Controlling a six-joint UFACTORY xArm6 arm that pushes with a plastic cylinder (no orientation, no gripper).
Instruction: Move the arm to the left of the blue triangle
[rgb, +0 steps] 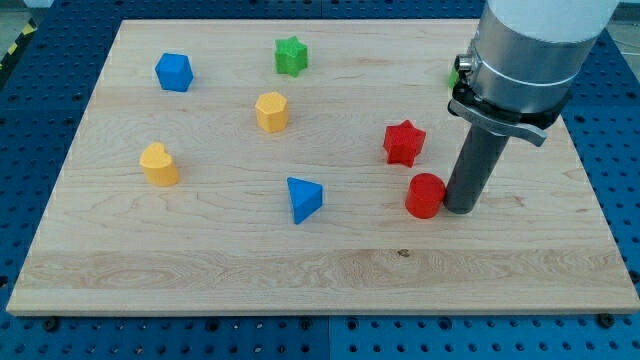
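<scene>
My tip on bench, touching red cylinder, well right of blue triangle. No pincer fitted; state not shown.

The tabletop was pale, light-brown wood with fine grain lines running across it. Around it lay a blue surface dotted with a regular grid of dark holes. The triangle was blue, as was the cube-like block. The star was green. Two blocks were orange-yellow: a hexagonal one and a heart-like one. The second star and the cylinder were red. My tip was dark grey, under a silver-grey arm housing.
</scene>
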